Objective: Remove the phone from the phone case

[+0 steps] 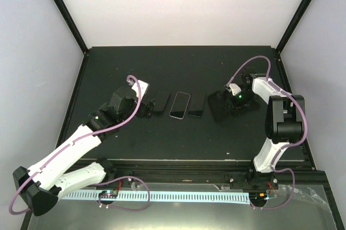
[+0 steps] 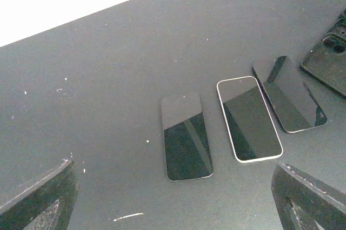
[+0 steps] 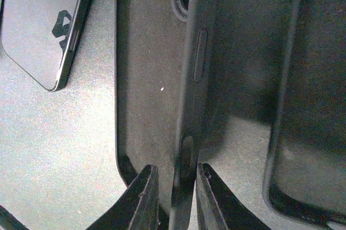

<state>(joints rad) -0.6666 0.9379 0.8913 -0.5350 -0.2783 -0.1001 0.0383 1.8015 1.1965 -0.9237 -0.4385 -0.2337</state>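
From above, the table [image 1: 162,62] is a matte black mat between pale walls. Three flat, round-cornered phones lie side by side at its middle: a left dark phone [image 1: 160,104], a white-rimmed phone [image 1: 180,105] and a right dark phone [image 1: 197,105]. Just right of them the black phone case [image 1: 218,107] rests at the tip of the right gripper [image 1: 228,104], whose white arm carries a looping mauve cable. The left gripper [image 1: 145,110] sits just left of the row. In the left wrist view, its two dark, blocky fingers [image 2: 38,200] stand wide apart at the near corners with nothing between them. The three phones lie face up beyond them, their glass glossy and reflective, the middle one edged in white, on a mat speckled with pale flecks. The phone case shows at the far right with round lens openings. In the right wrist view, the right gripper's two tapered black fingers [image 3: 141,200] are closed in on the case's raised side wall, which sits pinched between their tips. The wall is smooth rubbery black with two moulded oblong button bumps. Left of it spreads a matte panel with a rounded near corner. Right of it lies bare mat, then the edge of another black case.
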